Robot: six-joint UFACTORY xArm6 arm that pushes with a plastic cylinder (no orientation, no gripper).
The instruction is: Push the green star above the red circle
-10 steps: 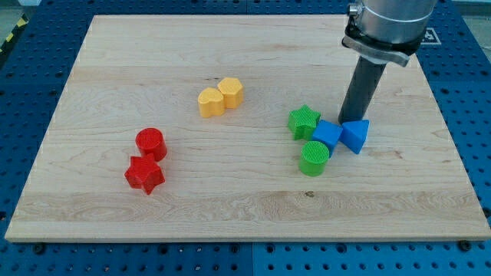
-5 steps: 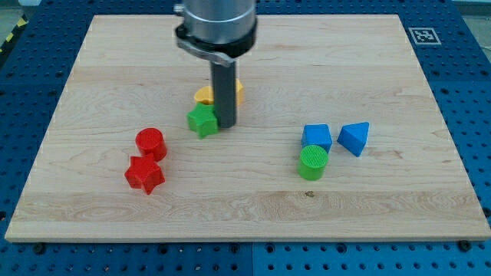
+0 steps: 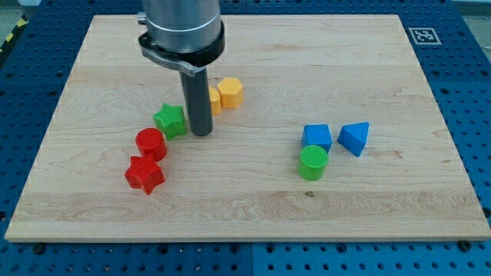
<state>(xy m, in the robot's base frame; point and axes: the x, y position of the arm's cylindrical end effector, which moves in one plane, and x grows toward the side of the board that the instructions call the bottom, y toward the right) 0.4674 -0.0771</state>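
The green star (image 3: 169,120) lies left of the board's middle, just up and right of the red circle (image 3: 150,143) and touching or nearly touching it. My tip (image 3: 201,133) rests on the board right against the star's right side. The red star (image 3: 144,175) lies just below the red circle.
A yellow heart, partly hidden behind my rod, and a yellow hexagon (image 3: 230,93) sit above and right of my tip. A blue cube (image 3: 317,138), a blue triangle (image 3: 354,138) and a green cylinder (image 3: 312,162) sit at the view's right. The wooden board (image 3: 245,207) lies on a blue pegboard.
My tip has swept leftward across the board, pushing the green star from beside the blue blocks, past the yellow blocks, to next to the red circle.
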